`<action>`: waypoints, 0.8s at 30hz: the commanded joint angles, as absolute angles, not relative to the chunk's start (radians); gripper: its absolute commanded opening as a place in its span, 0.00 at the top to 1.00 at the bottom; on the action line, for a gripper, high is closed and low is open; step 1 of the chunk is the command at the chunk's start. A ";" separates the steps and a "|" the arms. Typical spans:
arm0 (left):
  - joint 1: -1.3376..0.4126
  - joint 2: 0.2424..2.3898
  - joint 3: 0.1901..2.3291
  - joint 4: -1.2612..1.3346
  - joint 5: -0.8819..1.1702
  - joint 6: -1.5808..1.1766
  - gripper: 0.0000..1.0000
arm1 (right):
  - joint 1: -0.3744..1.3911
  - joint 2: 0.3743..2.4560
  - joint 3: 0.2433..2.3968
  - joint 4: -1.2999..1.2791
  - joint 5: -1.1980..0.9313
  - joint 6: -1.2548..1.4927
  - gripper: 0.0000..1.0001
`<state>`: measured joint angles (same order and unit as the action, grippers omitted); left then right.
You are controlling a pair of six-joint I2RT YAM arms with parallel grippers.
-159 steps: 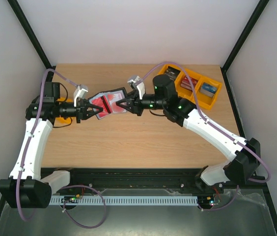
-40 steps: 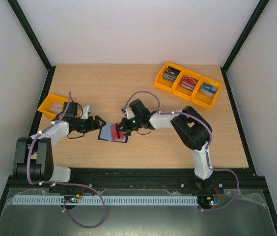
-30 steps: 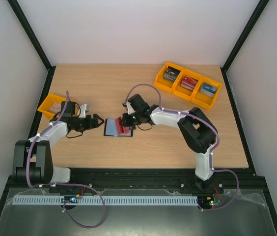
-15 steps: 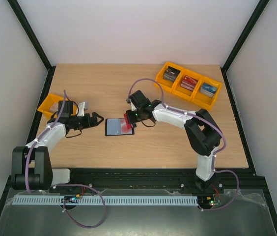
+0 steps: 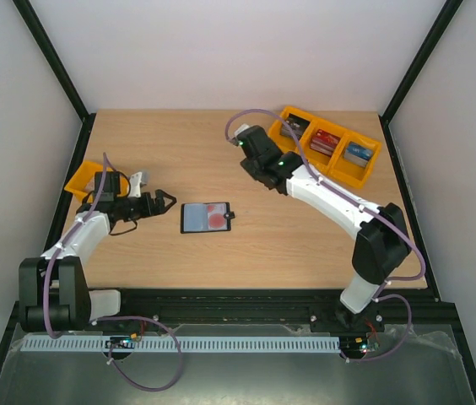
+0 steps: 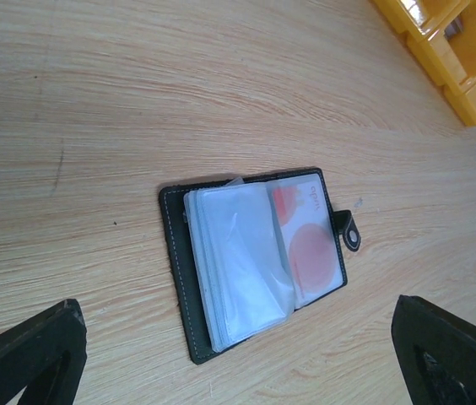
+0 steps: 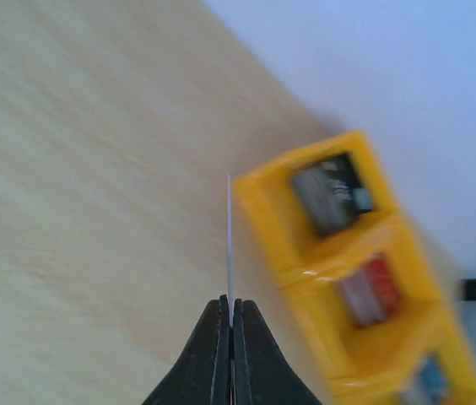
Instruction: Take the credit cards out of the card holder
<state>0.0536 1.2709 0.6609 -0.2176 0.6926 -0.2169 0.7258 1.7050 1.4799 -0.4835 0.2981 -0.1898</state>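
Observation:
The black card holder (image 5: 207, 218) lies open and flat on the table, snap tab to the right. A pale credit card (image 6: 310, 245) with red blotches shows in its right clear pocket (image 5: 216, 215). My left gripper (image 5: 162, 202) stands open just left of the holder and apart from it; in the left wrist view its fingertips (image 6: 27, 354) frame the holder (image 6: 246, 261). My right gripper (image 5: 255, 148) is raised at the back, near the yellow tray. It is shut on a thin credit card (image 7: 229, 236) seen edge-on between its fingers (image 7: 230, 302).
A yellow three-compartment tray (image 5: 305, 152) at the back right holds dark, red and blue card stacks (image 7: 339, 198). A single yellow tray (image 5: 78, 181) sits at the left edge behind my left arm. Black frame posts border the table.
My right gripper has lifted off the card holder and swung back and right with a card in it. The left gripper opened wider and drew slightly left. The holder now lies alone.

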 commanded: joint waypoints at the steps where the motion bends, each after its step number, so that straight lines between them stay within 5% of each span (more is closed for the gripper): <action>1: 0.064 1.238 0.697 -0.232 0.744 -0.197 0.01 | 0.596 1.689 1.436 -0.321 0.548 -0.691 0.98; 14: 0.067 1.271 0.715 -0.244 0.763 -0.181 0.01 | 0.231 2.005 1.732 -0.273 0.353 -1.062 0.98; 24: 0.091 1.320 0.719 -0.244 0.759 -0.175 0.01 | 0.167 2.084 1.646 -0.053 0.344 -1.220 0.98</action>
